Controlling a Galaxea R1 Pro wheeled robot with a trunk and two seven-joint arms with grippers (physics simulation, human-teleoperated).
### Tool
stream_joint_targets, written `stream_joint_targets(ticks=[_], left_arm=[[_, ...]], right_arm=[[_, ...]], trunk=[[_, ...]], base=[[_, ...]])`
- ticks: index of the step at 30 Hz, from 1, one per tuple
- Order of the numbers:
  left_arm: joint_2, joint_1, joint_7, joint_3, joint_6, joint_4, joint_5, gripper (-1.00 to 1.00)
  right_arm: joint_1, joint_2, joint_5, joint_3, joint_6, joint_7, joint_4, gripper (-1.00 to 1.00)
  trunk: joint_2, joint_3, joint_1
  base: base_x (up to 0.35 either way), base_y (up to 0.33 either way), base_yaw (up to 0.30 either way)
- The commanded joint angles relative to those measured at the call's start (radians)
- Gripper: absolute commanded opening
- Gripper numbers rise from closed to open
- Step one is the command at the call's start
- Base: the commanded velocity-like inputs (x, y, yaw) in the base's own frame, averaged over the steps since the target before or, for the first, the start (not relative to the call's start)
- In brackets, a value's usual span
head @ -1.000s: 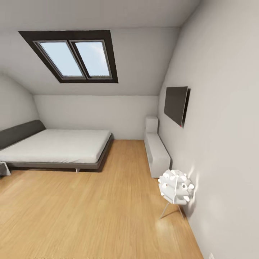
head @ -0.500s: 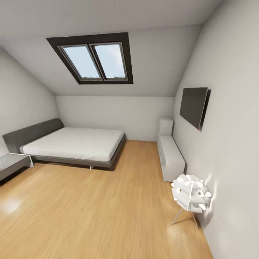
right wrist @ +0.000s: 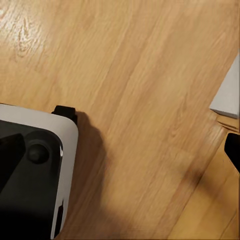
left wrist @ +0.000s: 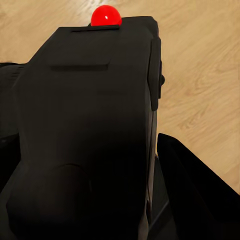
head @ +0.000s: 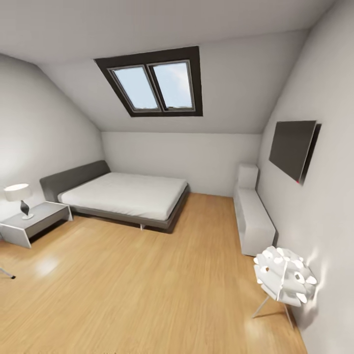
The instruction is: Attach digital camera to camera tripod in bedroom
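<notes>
Nearest the lens, in the left wrist view, the digital camera [left wrist: 90,135] sits held in the left gripper [left wrist: 150,200]: the black body stands upright with its red button [left wrist: 105,15] uppermost, and a dark finger [left wrist: 195,190] lies along its side. The upright hold appears chosen so the camera's base can meet a mount from above. Light wood floor [left wrist: 200,60] passes beneath it.

In the right wrist view, a white-and-black part of the robot [right wrist: 35,175] hangs over the floor [right wrist: 140,85]. The right gripper's fingers cannot be made out, so whether it is open or closed cannot be told. It appears to carry nothing.

From the head view, near to far: a white floor lamp [head: 284,276] on thin metal legs stands beside the right wall; a thin dark-tipped leg [head: 7,273] enters at the left edge, possibly the tripod, unconfirmed. Farther on, a bedside table [head: 37,223] bears a small table lamp [head: 19,197]. Next come the low bed [head: 128,195] and a white cabinet [head: 253,221] under a wall screen [head: 294,147]. The skylight [head: 155,86] is farthest.

Judgement: transit stage; attachment not begun.
</notes>
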Motion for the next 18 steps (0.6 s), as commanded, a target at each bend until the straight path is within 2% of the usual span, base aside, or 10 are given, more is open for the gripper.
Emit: stream_joint_targets(ticks=[1,18], left_arm=[[0.0,0.0,0.003,-0.009,0.0,0.0,0.005,-1.0],[-0.003,0.0,0.002,-0.009,0.0,0.0,0.003,-1.0]], right_arm=[[-0.001,-0.001,0.005,0.001,-0.009,-0.001,0.003,1.0],[-0.001,-0.001,0.0,0.001,-0.016,-0.019,0.003,1.0]], trunk=[[0.0,0.0,0.0],[0.0,0.009,0.0]], base=[[0.0,0.0,0.265],[0.0,0.0,0.265]])
